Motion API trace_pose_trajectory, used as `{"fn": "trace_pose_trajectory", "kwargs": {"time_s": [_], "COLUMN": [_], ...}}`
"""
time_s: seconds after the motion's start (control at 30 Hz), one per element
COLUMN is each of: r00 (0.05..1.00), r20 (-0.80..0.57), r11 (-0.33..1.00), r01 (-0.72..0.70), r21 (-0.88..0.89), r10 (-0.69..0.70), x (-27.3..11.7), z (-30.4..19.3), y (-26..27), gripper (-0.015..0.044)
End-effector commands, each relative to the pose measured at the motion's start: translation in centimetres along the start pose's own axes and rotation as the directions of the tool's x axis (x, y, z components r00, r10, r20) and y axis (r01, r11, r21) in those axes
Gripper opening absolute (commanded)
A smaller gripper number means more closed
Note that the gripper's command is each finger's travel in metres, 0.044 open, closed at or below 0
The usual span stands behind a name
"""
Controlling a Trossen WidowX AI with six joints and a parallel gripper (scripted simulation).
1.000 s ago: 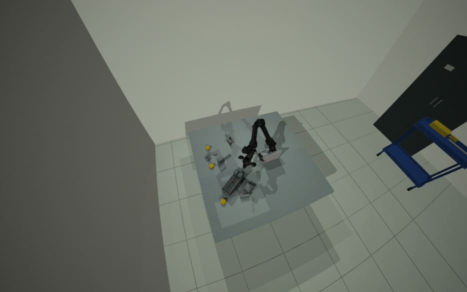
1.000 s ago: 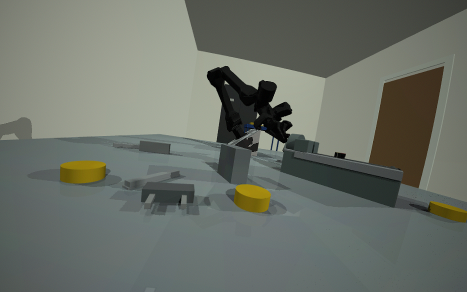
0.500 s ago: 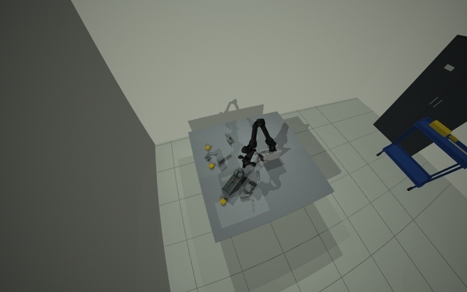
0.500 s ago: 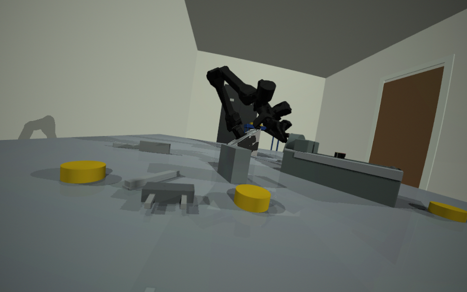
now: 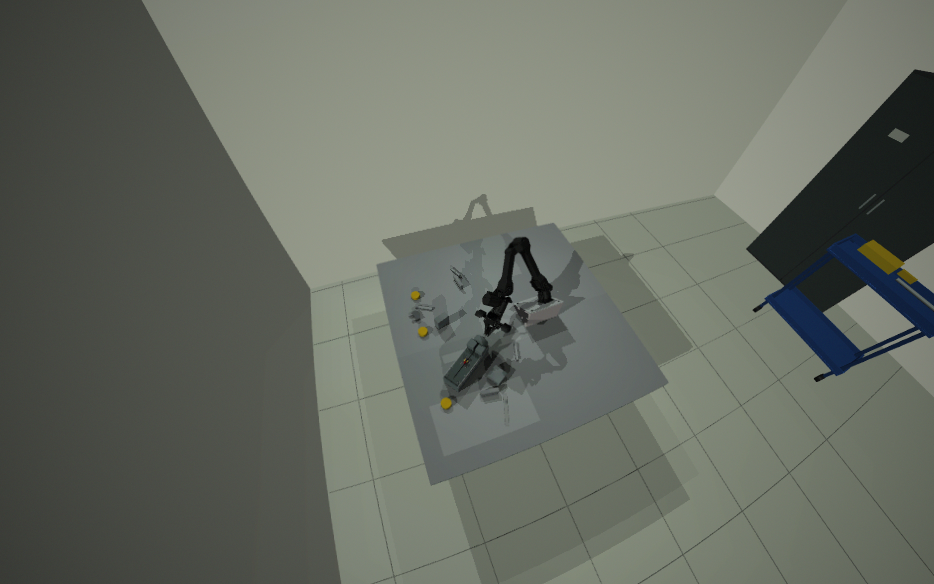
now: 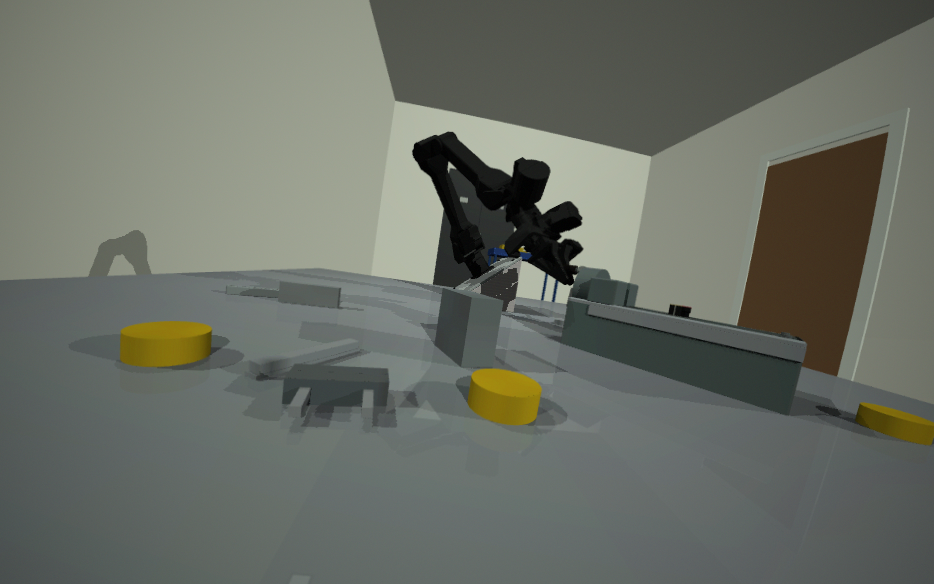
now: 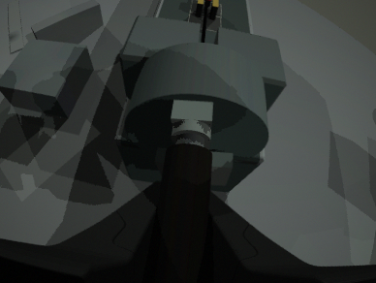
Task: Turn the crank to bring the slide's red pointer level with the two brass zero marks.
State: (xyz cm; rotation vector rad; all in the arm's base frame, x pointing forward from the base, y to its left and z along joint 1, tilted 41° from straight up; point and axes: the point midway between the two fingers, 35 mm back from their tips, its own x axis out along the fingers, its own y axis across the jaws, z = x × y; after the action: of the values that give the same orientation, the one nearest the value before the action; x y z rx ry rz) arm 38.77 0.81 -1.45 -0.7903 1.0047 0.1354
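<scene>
The machine (image 5: pixel 454 376) (image 6: pixel 681 358) is a long grey-green box with a slot along its top. A round drum (image 7: pixel 199 68) sits at its near end in the wrist view. The crank handle (image 7: pixel 188 179), dark brown, sticks out from a pale crank arm (image 7: pixel 192 110) at the top of the drum's face. My gripper (image 7: pixel 178 193) (image 5: pixel 487 333) (image 6: pixel 571 280) is shut on the handle. The slide (image 5: pixel 465 361) (image 6: pixel 679 310) is small and dark with a reddish part, partway along the slot. At the wrist view's top edge it is cut off, so whether pointer and brass marks are level cannot be told.
Yellow discs (image 5: pixel 415 295) (image 6: pixel 504 396) stand on the table (image 5: pixel 592 371) on the machine's side away from my base. A grey block (image 7: pixel 44 73) (image 5: pixel 499 373) lies close beside the machine. Another grey block (image 6: pixel 469 327) stands upright. Small grey brackets (image 6: pixel 335 385) lie farther off.
</scene>
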Motion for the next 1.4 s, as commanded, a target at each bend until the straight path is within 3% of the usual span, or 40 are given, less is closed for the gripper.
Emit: {"fn": "trace_pose_trajectory", "kwargs": {"time_s": [0.0, 1.37], "r00": [1.0, 1.0], "r20": [0.002, 0.001], "r11": [1.0, 1.0], "r01": [0.022, 0.023], "r21": [0.01, 0.01], "r10": [-0.022, -0.023], "x": [-0.1, 0.2], "z": [0.1, -0.3], "y": [-0.9, -2.1], "gripper": [0.0, 0.0]}}
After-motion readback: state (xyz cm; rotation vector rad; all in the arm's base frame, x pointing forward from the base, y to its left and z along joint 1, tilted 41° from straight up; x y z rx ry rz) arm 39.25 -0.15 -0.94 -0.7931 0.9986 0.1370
